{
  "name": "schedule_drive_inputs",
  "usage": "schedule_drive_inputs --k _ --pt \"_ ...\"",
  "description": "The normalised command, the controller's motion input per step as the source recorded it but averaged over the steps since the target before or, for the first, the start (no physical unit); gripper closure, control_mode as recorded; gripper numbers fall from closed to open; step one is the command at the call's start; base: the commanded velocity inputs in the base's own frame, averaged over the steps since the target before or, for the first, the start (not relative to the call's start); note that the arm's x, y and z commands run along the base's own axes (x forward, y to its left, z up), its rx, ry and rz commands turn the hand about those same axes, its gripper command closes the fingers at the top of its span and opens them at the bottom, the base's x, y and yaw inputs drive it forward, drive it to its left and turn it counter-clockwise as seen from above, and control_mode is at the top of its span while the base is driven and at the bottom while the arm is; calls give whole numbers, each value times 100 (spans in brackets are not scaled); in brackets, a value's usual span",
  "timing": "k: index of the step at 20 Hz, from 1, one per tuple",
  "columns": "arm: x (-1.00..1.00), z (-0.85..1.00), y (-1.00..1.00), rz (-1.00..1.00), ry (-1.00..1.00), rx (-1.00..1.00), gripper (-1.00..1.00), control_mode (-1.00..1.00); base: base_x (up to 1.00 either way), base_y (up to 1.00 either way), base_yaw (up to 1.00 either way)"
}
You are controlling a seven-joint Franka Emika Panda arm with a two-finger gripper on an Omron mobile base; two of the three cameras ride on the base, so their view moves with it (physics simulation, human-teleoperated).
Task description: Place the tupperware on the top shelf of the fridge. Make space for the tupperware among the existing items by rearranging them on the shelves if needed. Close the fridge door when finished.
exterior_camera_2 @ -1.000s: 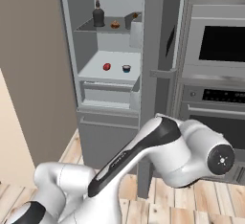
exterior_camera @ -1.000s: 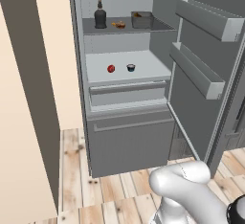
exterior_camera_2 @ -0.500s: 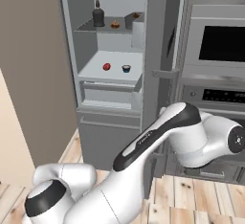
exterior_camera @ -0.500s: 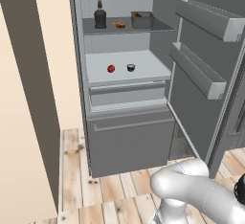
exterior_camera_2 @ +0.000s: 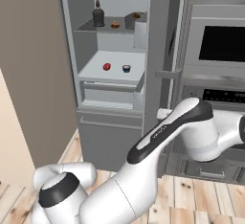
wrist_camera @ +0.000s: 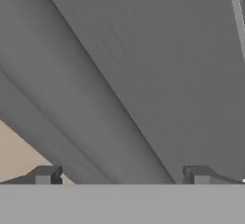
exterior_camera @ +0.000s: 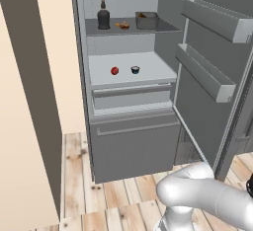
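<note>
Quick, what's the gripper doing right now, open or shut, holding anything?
Gripper: open, dark fingertips spread wide, nothing between them, facing a flat grey panel.

bottle (exterior_camera: 103, 19), food piece (exterior_camera: 123, 25), tupperware (exterior_camera: 147, 20) on top shelf (exterior_camera: 96, 27)

The fridge (exterior_camera: 133, 146) is seen with its door (exterior_camera: 210, 82) swung wide open. On the top shelf (exterior_camera: 96, 26), a dark bottle (exterior_camera: 103, 15) is stood upright at the left, an orange-brown food piece (exterior_camera: 123, 25) is placed just beside it, and a grey open container (exterior_camera: 147, 20), probably the tupperware, is set at the right. On the paler lower shelf (exterior_camera: 148, 67), a red fruit (exterior_camera: 114, 70) and a small dark cup (exterior_camera: 135, 69) are placed near each other.
</note>
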Motion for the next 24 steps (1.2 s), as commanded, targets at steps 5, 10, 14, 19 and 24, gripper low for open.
schedule_drive_inputs --k 5,10,14,19,24 --pt "65 -19 100 0 -5 1 -100 -100 0 0 0" --pt "65 0 100 -1 -2 6 -100 -100 0 0 0" --pt "61 0 100 -2 -3 8 -100 -100 0 0 0" --pt "68 0 100 -3 0 6 -100 -100 0 0 0" --pt "77 4 91 -7 0 0 -100 -100 0 0 0"
